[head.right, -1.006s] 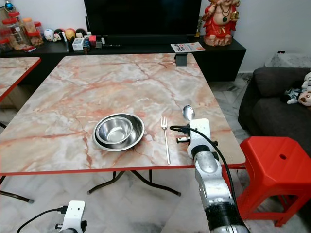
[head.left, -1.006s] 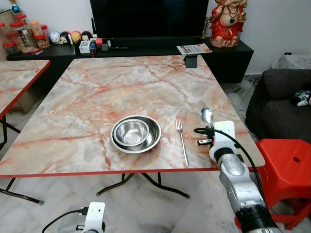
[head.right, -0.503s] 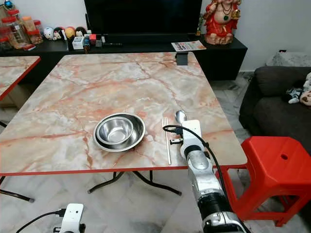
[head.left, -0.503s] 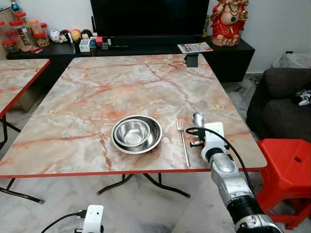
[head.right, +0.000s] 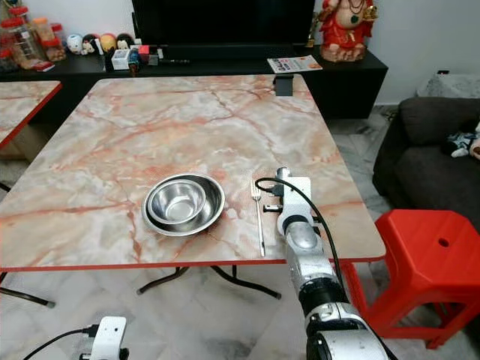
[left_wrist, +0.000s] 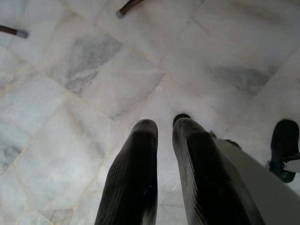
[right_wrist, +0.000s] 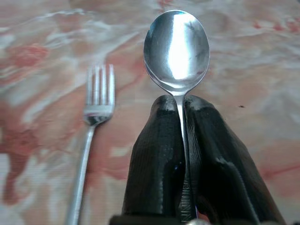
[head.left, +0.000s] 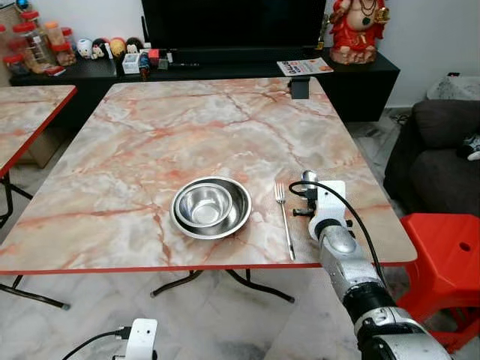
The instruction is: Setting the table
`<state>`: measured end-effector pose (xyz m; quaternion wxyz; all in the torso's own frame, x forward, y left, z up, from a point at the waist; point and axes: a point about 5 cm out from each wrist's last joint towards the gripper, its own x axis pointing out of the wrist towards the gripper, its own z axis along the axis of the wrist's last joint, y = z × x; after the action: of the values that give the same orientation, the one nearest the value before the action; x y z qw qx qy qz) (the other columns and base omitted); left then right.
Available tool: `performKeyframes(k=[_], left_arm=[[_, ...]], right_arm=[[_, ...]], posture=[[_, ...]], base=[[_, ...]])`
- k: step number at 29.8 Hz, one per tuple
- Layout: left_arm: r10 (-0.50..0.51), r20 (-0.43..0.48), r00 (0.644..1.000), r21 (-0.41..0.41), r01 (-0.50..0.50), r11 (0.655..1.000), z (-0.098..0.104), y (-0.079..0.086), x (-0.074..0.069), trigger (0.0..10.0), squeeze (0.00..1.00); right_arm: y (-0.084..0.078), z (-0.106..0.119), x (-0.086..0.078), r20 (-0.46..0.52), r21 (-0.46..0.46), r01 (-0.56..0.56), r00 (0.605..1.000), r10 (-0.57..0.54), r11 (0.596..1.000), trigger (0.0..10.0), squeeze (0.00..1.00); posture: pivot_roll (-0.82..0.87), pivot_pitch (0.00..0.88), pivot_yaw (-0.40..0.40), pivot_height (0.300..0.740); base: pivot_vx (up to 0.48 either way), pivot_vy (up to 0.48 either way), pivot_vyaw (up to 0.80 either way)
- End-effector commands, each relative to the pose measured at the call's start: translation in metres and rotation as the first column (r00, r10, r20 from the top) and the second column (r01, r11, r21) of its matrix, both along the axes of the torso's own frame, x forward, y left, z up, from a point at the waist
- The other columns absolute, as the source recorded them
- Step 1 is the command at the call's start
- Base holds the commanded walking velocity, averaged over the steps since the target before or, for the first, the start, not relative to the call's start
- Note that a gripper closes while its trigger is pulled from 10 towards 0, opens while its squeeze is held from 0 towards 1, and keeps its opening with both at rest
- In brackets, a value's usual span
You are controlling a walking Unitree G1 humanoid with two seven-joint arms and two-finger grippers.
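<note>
On the marble table (head.left: pixel 187 127), a steel bowl (head.left: pixel 211 205) rests inside a wider steel dish near the front edge. A fork (head.left: pixel 284 220) lies just right of them, tines pointing away from me. My right gripper (right_wrist: pixel 180 105) is shut on the handle of a spoon (right_wrist: pixel 176 48), whose bowl (head.left: pixel 309 178) pokes out beyond the fingertips, low over the table just right of the fork. Below the table edge, my left gripper (left_wrist: pixel 164 127) hangs over the floor with its fingers nearly together and nothing between them.
A red plastic stool (head.left: pixel 444 259) stands right of the table and a dark sofa (head.left: pixel 439 150) lies behind it. A second marble table (head.left: pixel 26 109) is at the left. A small black block (head.left: pixel 299 87) sits at the table's far edge before a TV cabinet.
My right arm has carried the spoon leftward and lower, from a little farther right to close alongside the fork. The head camera shifted slightly.
</note>
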<state>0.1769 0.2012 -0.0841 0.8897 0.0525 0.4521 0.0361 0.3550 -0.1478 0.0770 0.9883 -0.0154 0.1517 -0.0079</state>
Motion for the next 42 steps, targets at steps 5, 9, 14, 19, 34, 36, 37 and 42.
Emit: performKeyframes(k=[5, 9, 14, 19, 34, 36, 37, 42], left_arm=[[0.006, -0.010, 1.000, 0.008, -0.006, 1.000, -0.002, 0.006, -0.006, 10.0, 0.00], [0.006, -0.012, 1.000, 0.010, -0.006, 1.000, -0.002, 0.008, -0.007, 10.0, 0.00], [0.002, -0.015, 1.000, 0.009, -0.002, 1.000, -0.002, 0.008, -0.009, 10.0, 0.00], [-0.007, -0.022, 1.000, 0.011, 0.008, 1.000, -0.003, 0.008, -0.012, 10.0, 0.00], [0.002, -0.035, 0.999, 0.028, -0.001, 1.000, -0.006, 0.017, -0.023, 10.0, 0.00], [0.005, -0.036, 0.999, 0.035, -0.004, 0.999, -0.006, 0.020, -0.025, 10.0, 0.00], [0.005, -0.036, 0.999, 0.035, -0.004, 0.999, -0.006, 0.020, -0.025, 10.0, 0.00], [0.014, -0.033, 0.999, 0.040, -0.012, 0.999, -0.006, 0.023, -0.026, 10.0, 0.00]], right_arm=[[0.008, 0.002, 0.004, -0.003, 0.014, -0.004, 1.000, 0.004, 1.000, 10.0, 0.00], [0.008, -0.003, 0.003, -0.021, 0.009, -0.003, 1.000, 0.004, 1.000, 10.0, 0.00], [0.005, -0.005, 0.003, -0.024, 0.002, 0.000, 1.000, 0.000, 1.000, 10.0, 0.00], [0.000, -0.003, 0.004, -0.021, -0.006, 0.008, 1.000, -0.008, 1.000, 10.0, 0.00], [-0.002, -0.008, 0.003, -0.028, -0.006, 0.013, 1.000, -0.013, 1.000, 10.0, 0.00], [0.000, -0.008, 0.003, -0.028, -0.002, 0.011, 1.000, -0.011, 1.000, 10.0, 0.00], [0.000, -0.008, 0.003, -0.028, -0.002, 0.011, 1.000, -0.011, 1.000, 10.0, 0.00], [0.002, -0.009, 0.002, -0.031, 0.000, 0.003, 1.000, -0.003, 1.000, 10.0, 0.00]], posture=[[0.01, 0.000, 0.008, 0.728], [0.02, 0.000, 0.012, 0.728], [0.02, 0.000, 0.017, 0.728], [0.02, 0.003, 0.019, 0.728], [0.06, 0.033, 0.019, 0.728], [0.07, 0.037, 0.016, 0.728], [0.07, 0.037, 0.016, 0.728], [0.08, 0.043, 0.011, 0.728]], base=[[0.000, 0.000, 0.00], [0.000, 0.000, 0.00], [0.000, 0.000, 0.00], [0.000, 0.000, 0.00], [0.000, 0.000, 0.00], [0.000, 0.000, 0.00], [0.000, 0.000, 0.00], [0.000, 0.000, 0.00]])
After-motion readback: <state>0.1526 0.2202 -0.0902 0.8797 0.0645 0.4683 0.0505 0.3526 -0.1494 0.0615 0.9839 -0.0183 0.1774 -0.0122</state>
